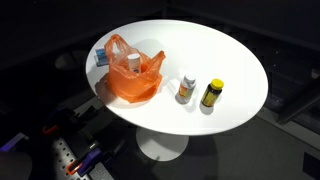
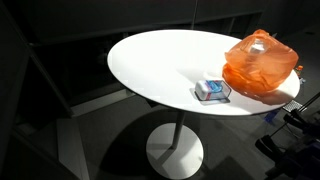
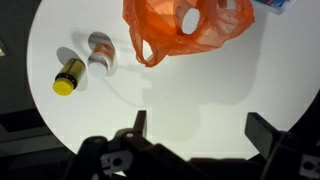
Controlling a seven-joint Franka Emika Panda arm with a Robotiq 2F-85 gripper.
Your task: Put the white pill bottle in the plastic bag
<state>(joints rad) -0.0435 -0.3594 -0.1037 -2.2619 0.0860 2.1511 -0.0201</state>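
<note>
Looking down from the wrist, nearest first: my gripper [image 3: 198, 124] fills the bottom edge, jaws spread wide, with bare white table [image 3: 200, 90] showing between them. The fingers [image 3: 139, 124] are dark and merge with the shadowed wrist body below, so their outline is hard to read. The one toward the picture's right is partly lost against the dark past the table's rim. I cannot make out the gripper in either exterior view (only dark clutter at the frame edges).

Farther out, above and toward the picture's left of the open gap, the white pill bottle [image 3: 102, 52] sits on the table, well apart from my gripper. Just beside it, further left, is the yellow bottle [image 3: 69, 76]. In an exterior view the white pill bottle [image 1: 186, 88] stands upright with the yellow bottle [image 1: 211, 94] close by; I cannot tell whether they touch.

Beyond that is the orange plastic bag [image 3: 190, 25], its top cut off by the frame. The pill bottle is outside it, near its side. In an exterior view something pale shows at the mouth of the bag [image 1: 133, 78], too small to name.

Farthest is a blue-and-white box [image 3: 275, 4], only a corner of it in the wrist view. In an exterior view it lies flat [image 2: 212, 91] just beside the bag [image 2: 262, 65], and I cannot make out the bottles there.
</note>
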